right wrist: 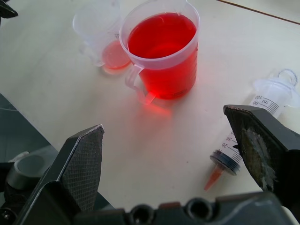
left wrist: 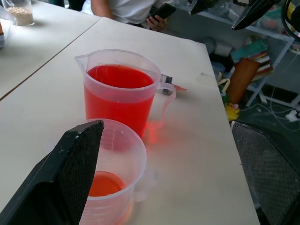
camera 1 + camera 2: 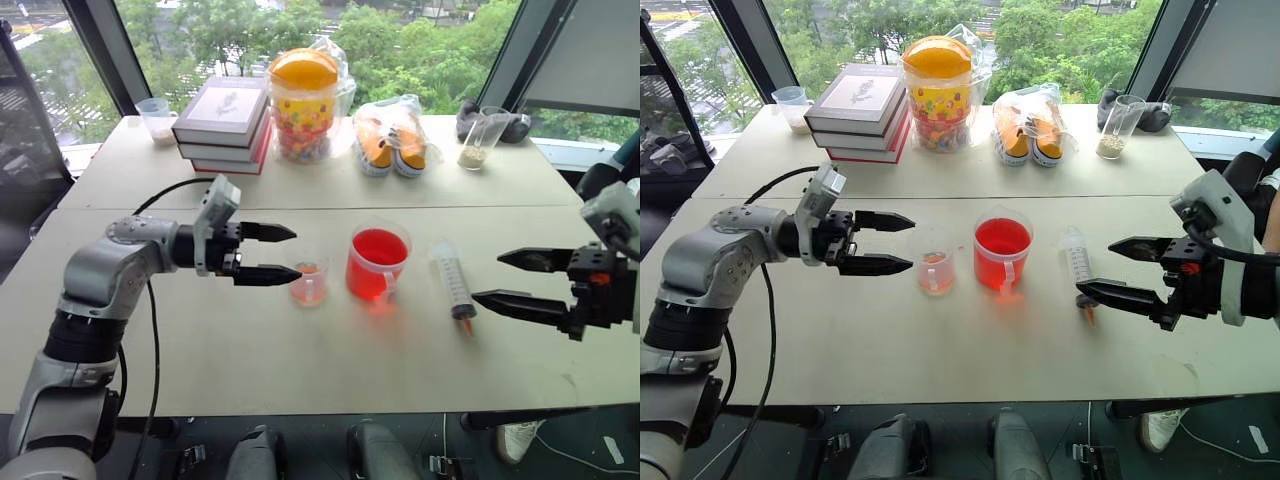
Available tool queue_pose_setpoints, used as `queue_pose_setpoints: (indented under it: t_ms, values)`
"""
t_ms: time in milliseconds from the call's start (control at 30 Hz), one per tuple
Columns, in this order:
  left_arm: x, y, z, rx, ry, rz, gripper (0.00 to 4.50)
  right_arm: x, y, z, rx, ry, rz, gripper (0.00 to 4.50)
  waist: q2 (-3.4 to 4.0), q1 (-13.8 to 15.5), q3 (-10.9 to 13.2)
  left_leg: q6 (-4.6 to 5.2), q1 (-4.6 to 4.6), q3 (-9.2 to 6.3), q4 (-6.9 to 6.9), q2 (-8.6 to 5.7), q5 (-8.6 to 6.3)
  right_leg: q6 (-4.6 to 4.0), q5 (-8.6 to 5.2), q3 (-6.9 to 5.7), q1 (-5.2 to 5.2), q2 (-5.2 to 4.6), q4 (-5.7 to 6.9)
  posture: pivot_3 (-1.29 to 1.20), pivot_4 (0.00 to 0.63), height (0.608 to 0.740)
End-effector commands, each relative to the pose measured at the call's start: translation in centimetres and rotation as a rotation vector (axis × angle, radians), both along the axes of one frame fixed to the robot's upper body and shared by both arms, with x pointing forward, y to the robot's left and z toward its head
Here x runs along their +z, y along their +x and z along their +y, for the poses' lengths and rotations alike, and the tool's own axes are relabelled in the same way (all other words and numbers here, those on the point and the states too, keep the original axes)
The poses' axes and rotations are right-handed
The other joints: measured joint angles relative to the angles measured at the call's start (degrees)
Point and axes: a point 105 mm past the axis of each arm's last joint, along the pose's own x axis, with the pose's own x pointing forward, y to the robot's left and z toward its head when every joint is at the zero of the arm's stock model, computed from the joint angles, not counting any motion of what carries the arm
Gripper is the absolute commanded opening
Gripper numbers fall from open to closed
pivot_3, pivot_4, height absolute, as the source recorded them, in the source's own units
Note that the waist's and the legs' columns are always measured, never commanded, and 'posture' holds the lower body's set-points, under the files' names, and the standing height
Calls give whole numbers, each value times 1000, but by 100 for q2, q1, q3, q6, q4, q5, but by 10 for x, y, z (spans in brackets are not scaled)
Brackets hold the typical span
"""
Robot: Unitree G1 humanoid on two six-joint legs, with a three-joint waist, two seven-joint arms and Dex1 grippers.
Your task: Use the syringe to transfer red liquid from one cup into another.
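The wide clear cup (image 3: 377,264) with a side handle stands mid-table, nearly full of red liquid (image 1: 161,36). Just left of it is the small beaker (image 3: 309,283), holding a shallow pool of red liquid (image 2: 101,183). The syringe (image 3: 454,281) lies flat on the table right of the red cup, its orange tip (image 1: 213,178) pointing toward the table's near edge. My left gripper (image 3: 268,253) hovers open just left of the beaker, holding nothing. My right gripper (image 3: 510,279) is open and empty too, right of the syringe's tip.
Along the back of the table (image 3: 330,370) are a stack of books (image 3: 224,125), a candy jar with an orange lid (image 3: 303,103), bagged shoes (image 3: 392,137), a tall cup of beige grains (image 3: 477,139) and a cup of white powder (image 3: 158,121). A person holding a phone (image 2: 159,11) shows in the left wrist view.
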Motion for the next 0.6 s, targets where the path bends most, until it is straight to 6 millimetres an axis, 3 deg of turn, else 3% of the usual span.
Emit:
queue_pose_setpoints:
  t_ms: [33, 200, 333, 600]
  values:
    - [13, 3, -2, -6, -23, -51, 4500, 8, 0, -2, -13, 3, -35, 4481, 0, 0, 0, 0, 0, 0, 0, 0, 0, 0, 0, 0, 0, 0, 0, 0, 150, 740]
    - [16, 2, -4, -25, -28, -54, 4500, -3, 6, -8, -65, -2, -15, 4481, -1, 3, 1, 0, -1, -3, 0, 0, 0, 0, 0, -1, 0, 1, 0, 0, 150, 740]
    - [16, 3, -7, -35, -27, -55, 4500, 1, 16, -12, -122, 92, -24, 4481, -2, -11, 0, 0, -1, -1, 3, -2, 0, 1, 0, 1, 1, 0, 0, 0, 150, 740]
    - [13, 3, -5, -36, -12, -60, 4500, -13, 11, -15, -161, 63, 53, 4481, -2, 12, 0, 0, -2, -7, 2, -1, 0, 1, 1, -2, 1, 1, 1, 0, 150, 740]
